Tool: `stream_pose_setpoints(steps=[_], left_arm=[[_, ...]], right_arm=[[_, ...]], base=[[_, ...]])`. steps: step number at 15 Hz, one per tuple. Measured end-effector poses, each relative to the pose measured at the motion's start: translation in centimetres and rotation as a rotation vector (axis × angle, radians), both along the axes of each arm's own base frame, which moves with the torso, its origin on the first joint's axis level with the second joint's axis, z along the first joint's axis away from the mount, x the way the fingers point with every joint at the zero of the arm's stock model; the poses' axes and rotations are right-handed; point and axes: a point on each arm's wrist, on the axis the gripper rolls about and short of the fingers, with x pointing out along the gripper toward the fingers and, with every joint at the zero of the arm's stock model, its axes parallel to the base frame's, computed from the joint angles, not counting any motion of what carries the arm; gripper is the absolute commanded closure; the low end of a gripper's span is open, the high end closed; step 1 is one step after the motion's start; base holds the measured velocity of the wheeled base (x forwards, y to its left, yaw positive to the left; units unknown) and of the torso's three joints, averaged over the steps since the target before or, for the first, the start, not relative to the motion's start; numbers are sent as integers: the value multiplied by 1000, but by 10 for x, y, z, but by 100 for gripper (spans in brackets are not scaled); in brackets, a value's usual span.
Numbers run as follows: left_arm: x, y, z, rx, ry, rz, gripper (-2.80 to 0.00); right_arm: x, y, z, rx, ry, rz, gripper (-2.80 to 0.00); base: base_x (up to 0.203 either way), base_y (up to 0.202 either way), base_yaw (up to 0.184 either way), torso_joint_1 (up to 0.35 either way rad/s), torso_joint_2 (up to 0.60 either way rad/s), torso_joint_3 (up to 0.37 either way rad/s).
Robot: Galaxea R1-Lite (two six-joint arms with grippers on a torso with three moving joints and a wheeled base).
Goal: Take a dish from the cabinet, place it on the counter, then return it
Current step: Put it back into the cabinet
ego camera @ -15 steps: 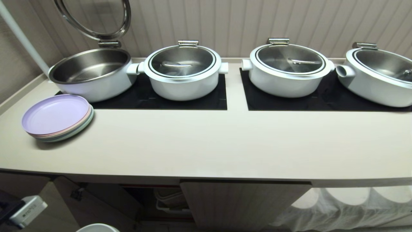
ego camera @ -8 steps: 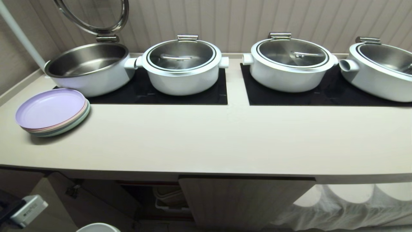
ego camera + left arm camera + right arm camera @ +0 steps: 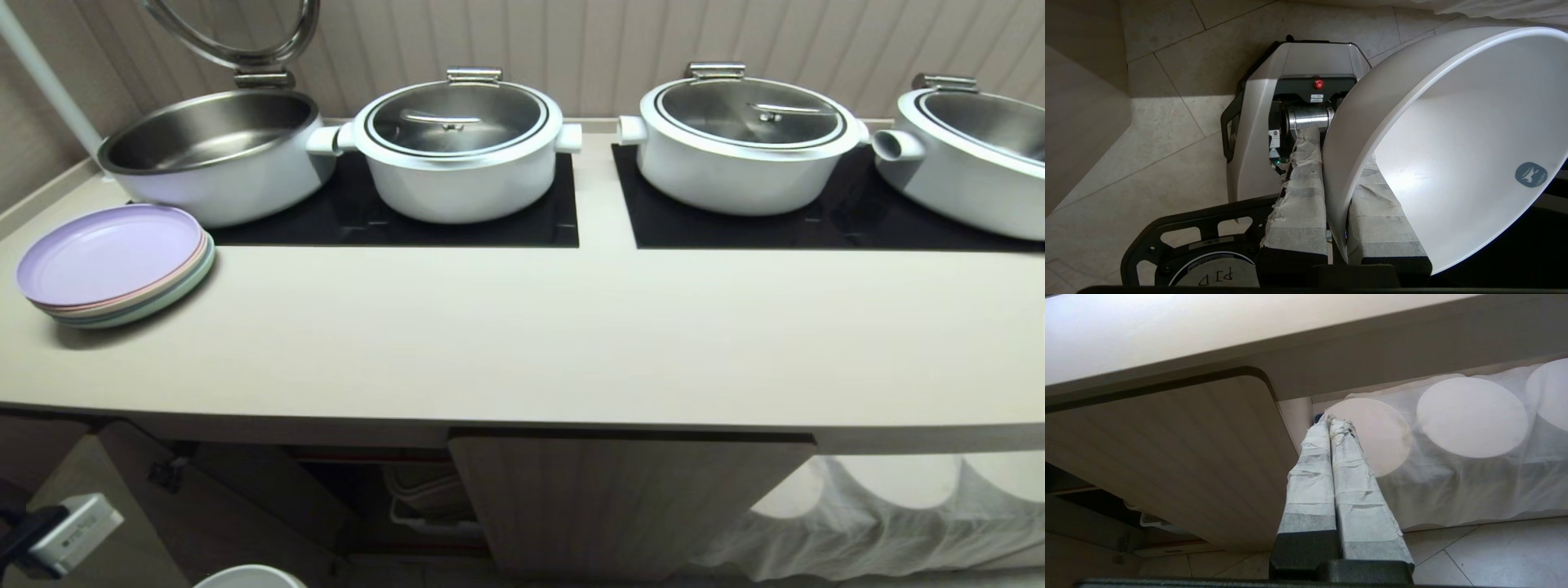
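My left gripper (image 3: pixel 1339 151) is shut on the wall of the dish (image 3: pixel 1453 155), a plain white bowl held tilted above the tiled floor, one taped finger inside it and one outside. In the head view only the dish's rim (image 3: pixel 249 576) shows at the bottom edge, in front of the cabinet (image 3: pixel 629 498), whose left door (image 3: pixel 237 514) stands open. The cream counter (image 3: pixel 522 343) runs across above it. Below the counter's edge my right gripper (image 3: pixel 1333 418) is shut on nothing, beside the closed fluted door (image 3: pixel 1167 457).
A stack of pastel plates (image 3: pixel 114 265) lies at the counter's left end. Several big white pots (image 3: pixel 457 155) stand on two black mats (image 3: pixel 392 224) at the back. A white cloth (image 3: pixel 890 506) hangs right of the cabinet. My own base (image 3: pixel 1290 102) is under the dish.
The whole head view has shifted: pots and counter sit higher in the picture and more of the cabinet front shows. The camera moved, not the things. The dish's rim stays at the bottom edge.
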Motion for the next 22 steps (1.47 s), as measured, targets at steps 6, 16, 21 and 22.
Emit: stream_pose_setpoints(steps=[6, 16, 21, 22], left_arm=[[0, 0, -1, -2, 8, -5, 0], [2, -1, -2, -3, 19, -5, 0], [3, -1, -2, -4, 22, -6, 0], [3, -1, -2, -3, 23, -5, 0]], right_arm=[[0, 0, 0, 0, 0, 0, 0], [0, 0, 0, 0, 1, 0, 0], [0, 0, 0, 0, 0, -1, 0], [0, 0, 0, 0, 1, -1, 0]], base=[[0, 0, 0, -176, 350, 175], [0, 0, 0, -264, 518, 252], [0, 0, 0, -260, 512, 243], [0, 0, 0, -267, 504, 230]])
